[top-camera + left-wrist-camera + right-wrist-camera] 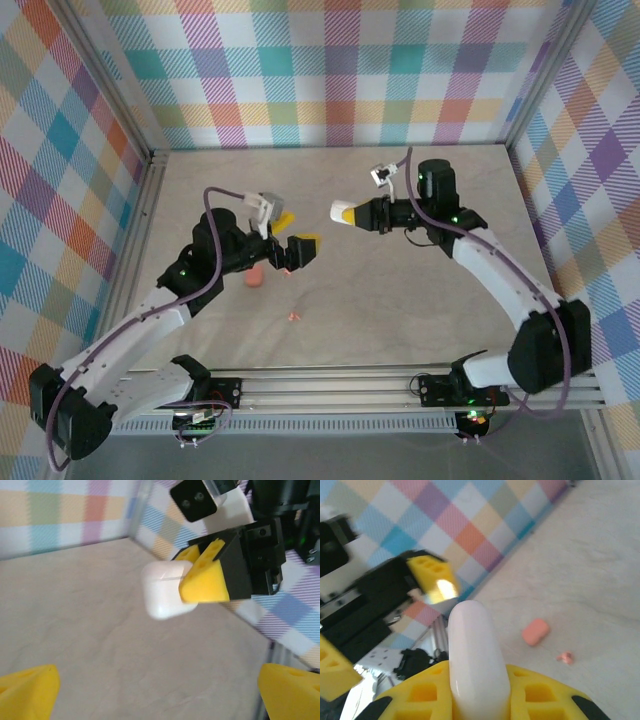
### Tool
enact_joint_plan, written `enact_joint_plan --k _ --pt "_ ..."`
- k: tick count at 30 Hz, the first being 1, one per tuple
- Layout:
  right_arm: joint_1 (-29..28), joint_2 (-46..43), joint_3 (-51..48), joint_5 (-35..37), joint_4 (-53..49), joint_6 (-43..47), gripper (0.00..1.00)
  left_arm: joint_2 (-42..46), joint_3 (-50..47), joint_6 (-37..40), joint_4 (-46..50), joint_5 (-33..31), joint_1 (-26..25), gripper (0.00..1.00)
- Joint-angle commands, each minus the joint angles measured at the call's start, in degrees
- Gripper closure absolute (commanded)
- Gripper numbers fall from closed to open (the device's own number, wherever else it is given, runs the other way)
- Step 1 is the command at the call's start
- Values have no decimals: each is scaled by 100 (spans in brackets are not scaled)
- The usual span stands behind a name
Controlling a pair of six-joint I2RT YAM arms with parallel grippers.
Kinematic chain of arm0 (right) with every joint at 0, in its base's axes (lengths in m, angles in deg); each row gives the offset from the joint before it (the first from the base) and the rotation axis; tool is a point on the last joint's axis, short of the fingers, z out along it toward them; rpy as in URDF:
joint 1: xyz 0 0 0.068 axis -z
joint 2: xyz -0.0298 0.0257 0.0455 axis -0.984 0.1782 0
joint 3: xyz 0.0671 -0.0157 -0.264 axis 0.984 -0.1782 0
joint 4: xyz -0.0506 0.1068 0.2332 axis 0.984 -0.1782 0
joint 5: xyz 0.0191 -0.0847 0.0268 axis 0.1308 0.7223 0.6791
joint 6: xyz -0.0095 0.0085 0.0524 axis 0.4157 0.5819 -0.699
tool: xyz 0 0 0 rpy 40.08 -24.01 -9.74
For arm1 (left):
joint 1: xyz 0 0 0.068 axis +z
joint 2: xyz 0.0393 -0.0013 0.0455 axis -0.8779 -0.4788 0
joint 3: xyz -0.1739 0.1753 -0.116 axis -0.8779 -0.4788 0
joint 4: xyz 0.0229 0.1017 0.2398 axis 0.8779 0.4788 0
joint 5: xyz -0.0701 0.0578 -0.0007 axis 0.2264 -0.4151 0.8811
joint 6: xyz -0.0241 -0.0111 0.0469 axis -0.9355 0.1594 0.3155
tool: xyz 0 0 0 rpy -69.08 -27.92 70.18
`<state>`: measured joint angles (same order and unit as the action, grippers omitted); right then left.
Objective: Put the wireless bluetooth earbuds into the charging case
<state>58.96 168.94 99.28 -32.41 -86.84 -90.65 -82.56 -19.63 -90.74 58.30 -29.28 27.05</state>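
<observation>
Left arm (170,300): reaches from its base forward and inward, elbow bent, wrist over mid-counter. Left jaws wide open, nothing between them; the yellow fingertips (25,690) stand at either edge of the left wrist view.

Right arm (500,270): runs forward from its base, then bends inward, so the right jaws point straight at the left jaws. The two sets face each other, near but apart.

Right jaws closed on the white case (340,211), gripped at one end. Its free end projects toward the left jaws. The lid seam is visible and the lid is shut (165,590). In the right wrist view the case (477,660) stands edge-on between the yellow pads.

Pink case (255,278) lies on the counter (400,300), under the left wrist and on the base side of the left jaws, lid shut.

One pink earbud (294,316) lies on the counter, loose, nearer the bases than either set of jaws and to the right of the pink case (536,631); earbud (565,657) clear of both.
</observation>
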Motion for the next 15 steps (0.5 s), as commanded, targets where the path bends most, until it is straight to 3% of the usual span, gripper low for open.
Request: enact_joint_plan --k 1,3,4,6,10,15 --pt "85 731 301 187 -1187 803 87 313 -318 -220 1115 -1771 17 0" --pt "93 1385 541 325 -1597 1062 87 379 -363 -608 1766 -2251 191 0" --pt "92 1742 740 352 -1829 1134 88 391 -395 -696 1973 -2188 369 0" --pt "102 2443 1062 333 -2081 1125 88 435 -537 -793 2092 -2038 642 0" --pt "101 3491 1700 545 -2498 937 87 376 -664 -1574 2376 -2726 1035 0" --pt "105 4273 2787 1337 -3660 1080 86 160 -730 -1248 2385 -2263 1346 0"
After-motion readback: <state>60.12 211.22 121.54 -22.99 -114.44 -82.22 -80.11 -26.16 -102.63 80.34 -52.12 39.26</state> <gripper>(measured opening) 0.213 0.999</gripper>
